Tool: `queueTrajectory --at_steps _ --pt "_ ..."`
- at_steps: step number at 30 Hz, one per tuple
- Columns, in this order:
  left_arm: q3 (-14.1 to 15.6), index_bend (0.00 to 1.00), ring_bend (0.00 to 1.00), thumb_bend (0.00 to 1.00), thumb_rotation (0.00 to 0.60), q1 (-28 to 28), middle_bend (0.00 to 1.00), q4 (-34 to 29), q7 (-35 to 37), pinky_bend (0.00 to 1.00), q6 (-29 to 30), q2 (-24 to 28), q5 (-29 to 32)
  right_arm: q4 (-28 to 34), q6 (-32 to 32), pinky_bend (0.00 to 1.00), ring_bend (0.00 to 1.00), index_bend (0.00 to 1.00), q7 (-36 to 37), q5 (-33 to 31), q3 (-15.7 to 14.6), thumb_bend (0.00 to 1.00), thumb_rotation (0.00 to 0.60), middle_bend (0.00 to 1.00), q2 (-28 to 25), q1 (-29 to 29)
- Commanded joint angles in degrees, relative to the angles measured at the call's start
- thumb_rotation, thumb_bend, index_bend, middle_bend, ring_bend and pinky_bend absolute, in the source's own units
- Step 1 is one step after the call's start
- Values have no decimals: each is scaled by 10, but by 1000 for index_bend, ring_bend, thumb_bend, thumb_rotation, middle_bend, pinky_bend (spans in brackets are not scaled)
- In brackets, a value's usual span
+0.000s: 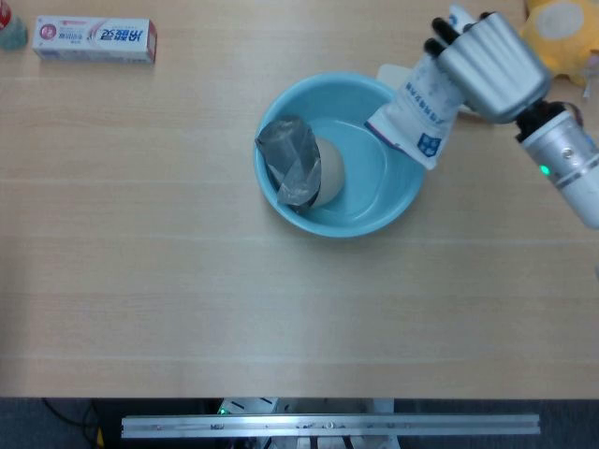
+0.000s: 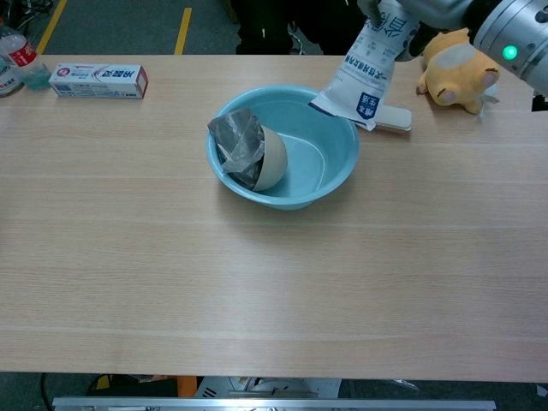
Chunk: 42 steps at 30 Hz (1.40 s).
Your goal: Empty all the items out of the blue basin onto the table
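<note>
At basin [image 1: 393,201] 2 o'clock, right hand [image 1: 490,56] clamped on white pouch [image 1: 417,110], raised above rim, grey bag [image 1: 290,161] inside at 9 o'clock.

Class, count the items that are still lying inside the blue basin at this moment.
2: a grey plastic bag and a beige bowl lean against the left inner wall of the blue basin. The white pouch is held up by the right hand. Nothing else shows; something could hide beneath them.

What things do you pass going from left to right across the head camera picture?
Long pink-and-white toothpaste box → crumpled grey plastic bag in the round blue basin → white printed pouch → right hand → yellow plush toy.
</note>
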<state>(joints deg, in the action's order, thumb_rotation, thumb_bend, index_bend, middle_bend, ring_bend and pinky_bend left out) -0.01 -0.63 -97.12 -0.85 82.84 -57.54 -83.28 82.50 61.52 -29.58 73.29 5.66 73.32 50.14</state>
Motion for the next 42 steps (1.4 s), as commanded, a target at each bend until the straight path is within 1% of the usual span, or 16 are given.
queueTrajectory --at_steps 1,4,7,13,14,15,16,17,19,20,23,27,29,31,37,42 --pt "0 294 249 219 600 -3 285 -2 -2 212 -2 -1 -3 10 12 741 658 556 20 3 -11 198 600 641 -30 -31" --pt "0 294 249 219 600 -6 285 -7 -7 212 -4 -2 -6 3 2 741 658 556 38 2 -23 197 600 641 -42 -49" --pt "1 294 249 219 600 -8 285 -11 -12 212 -5 -3 -8 -15 -6 741 658 556 58 6 -36 197 600 641 -40 -65" --pt "3 294 249 220 600 -11 285 -21 -21 212 -7 -2 -12 -76 -51 739 639 548 83 11 -56 197 600 623 1 -77" --pt "3 294 250 219 600 -10 285 -22 -22 212 -6 -2 -11 -85 -61 728 610 512 85 10 -58 197 600 590 8 -77" --pt "4 294 250 219 600 -10 285 -24 -24 212 -5 -1 -11 -94 -78 707 568 449 85 5 -60 196 600 544 16 -75" --pt "4 294 250 219 600 -9 285 -25 -25 212 -4 0 -10 -99 -93 679 516 366 82 -1 -61 191 600 492 21 -73" --pt "4 294 249 219 600 -9 285 -27 -26 211 -4 0 -9 -102 -110 633 441 244 78 -9 -62 175 600 416 24 -70" --pt "4 294 249 220 600 -8 285 -29 -28 212 -2 2 -8 -101 -139 543 313 51 64 -27 -59 119 600 271 28 -63" --pt "4 294 249 220 600 -7 285 -30 -29 212 -2 2 -8 -98 -148 500 259 6 59 -34 -57 85 600 205 29 -60" --pt "4 294 249 219 600 -7 285 -32 -31 212 -1 3 -5 -86 -160 440 176 0 44 -49 -50 33 600 86 26 -54" --pt "4 294 249 219 600 -8 285 -33 -33 212 -2 4 -3 -60 -168 414 140 0 39 -60 -42 28 600 16 9 -50" --pt "3 294 249 219 600 -9 285 -34 -34 212 -3 4 -4 -45 -164 414 137 0 44 -61 -36 26 600 7 0 -50" --pt "3 294 249 220 600 -10 285 -34 -34 212 -3 4 -5 -25 -153 414 136 0 59 -52 -28 26 600 25 -8 -52" --pt "2 294 249 220 600 -12 285 -35 -36 211 -2 5 -6 33 -138 430 198 2 120 17 -14 26 600 206 -27 -43" --pt "3 294 249 219 600 -10 284 -36 -36 212 0 5 -4 73 -157 443 233 108 135 58 -6 27 600 309 -22 -15"
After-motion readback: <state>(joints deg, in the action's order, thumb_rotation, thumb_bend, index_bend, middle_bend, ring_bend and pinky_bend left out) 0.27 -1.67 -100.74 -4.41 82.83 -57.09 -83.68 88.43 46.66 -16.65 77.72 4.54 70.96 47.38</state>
